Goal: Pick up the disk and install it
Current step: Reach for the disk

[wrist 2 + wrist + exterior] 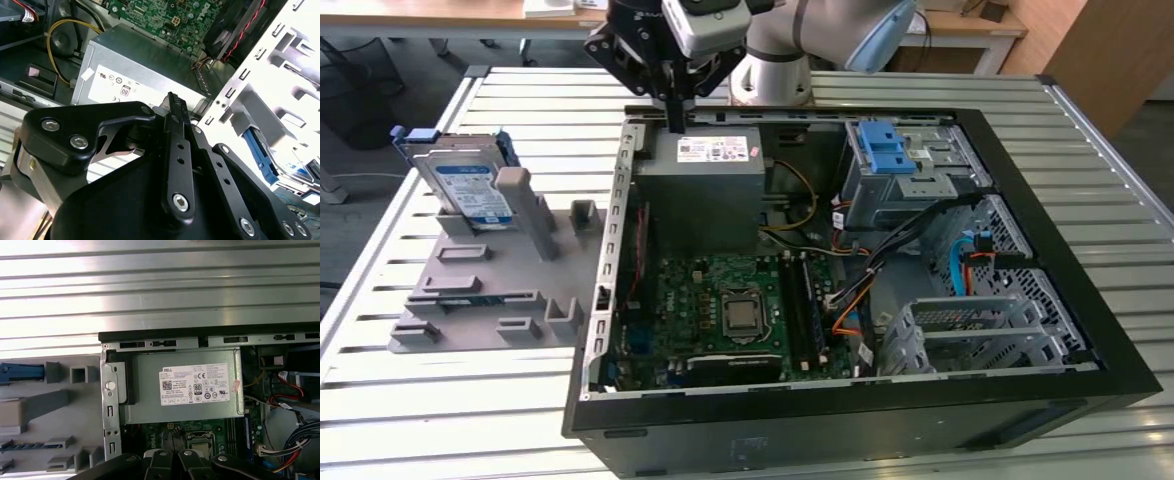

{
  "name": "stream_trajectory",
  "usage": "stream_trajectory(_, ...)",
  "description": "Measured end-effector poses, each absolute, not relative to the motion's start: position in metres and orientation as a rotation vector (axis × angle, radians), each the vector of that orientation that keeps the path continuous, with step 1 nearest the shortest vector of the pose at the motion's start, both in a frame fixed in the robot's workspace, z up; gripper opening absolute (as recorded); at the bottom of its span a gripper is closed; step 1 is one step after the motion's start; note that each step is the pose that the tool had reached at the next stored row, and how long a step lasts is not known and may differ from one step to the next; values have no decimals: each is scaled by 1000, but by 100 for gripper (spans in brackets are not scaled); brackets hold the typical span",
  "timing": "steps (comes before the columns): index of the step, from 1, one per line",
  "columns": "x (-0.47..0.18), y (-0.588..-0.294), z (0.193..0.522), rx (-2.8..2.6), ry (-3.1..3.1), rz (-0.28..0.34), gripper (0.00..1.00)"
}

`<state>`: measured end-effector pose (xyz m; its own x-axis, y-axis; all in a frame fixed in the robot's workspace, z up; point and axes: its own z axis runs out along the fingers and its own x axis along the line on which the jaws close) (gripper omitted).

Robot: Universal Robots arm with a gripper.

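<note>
Exterior view, read from its left to its right.

- Disk [464, 185]: stands on edge in a slot at the far end of the grey fixture [494, 290], label facing the camera, blue frame showing along its top and sides. Untouched, outside the case [854, 425] and well apart from the arm.
- Gripper [678, 122]: hangs fingers-down over the case's back corner, just above the grey power supply [700, 180]. Fingers are pressed together with nothing between them. In the second wrist view the tips [172, 100] meet in one thin black blade. Empty, clenched.
- Board [734, 300]: lies flat in the case floor, loose cables to its right.
- Blue latch [894, 150]: sits on the upper drive bay at the back of the case. A bare metal cage [961, 330] stands nearer the front.

Judgement: the step in hand is the reach for the disk, and the pickup has not begun.

To do it well:
- The fingers need to be parted before they come near the disk.
- The disk stands thin and upright, so a pinch across its flat faces from above looks the surest hold.
- The fixture post just beside the disk leaves little room, so the fingers should come down square.
- The lift should run straight up out of the slot, or the frame may bind.
</note>
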<state>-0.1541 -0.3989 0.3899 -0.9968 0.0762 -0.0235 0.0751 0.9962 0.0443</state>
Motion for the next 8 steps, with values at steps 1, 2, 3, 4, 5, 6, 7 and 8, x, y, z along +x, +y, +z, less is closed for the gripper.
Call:
stream_trajectory(1, -154, -399, 390, 118, 3113, 68, 11)
stream_trajectory(2, -155, -399, 390, 118, 3113, 68, 11)
stream_trajectory(3, -155, -399, 390, 118, 3113, 68, 11)
stream_trajectory(4, -155, -399, 390, 118, 3113, 68, 11)
stream_trajectory(5, -155, -399, 390, 118, 3113, 68, 11)
stream_trajectory(6, -156, -399, 390, 118, 3113, 68, 11)
stream_trajectory(7, -156, -399, 390, 118, 3113, 68, 11)
stream_trajectory(8, -156, -399, 390, 118, 3113, 68, 11)
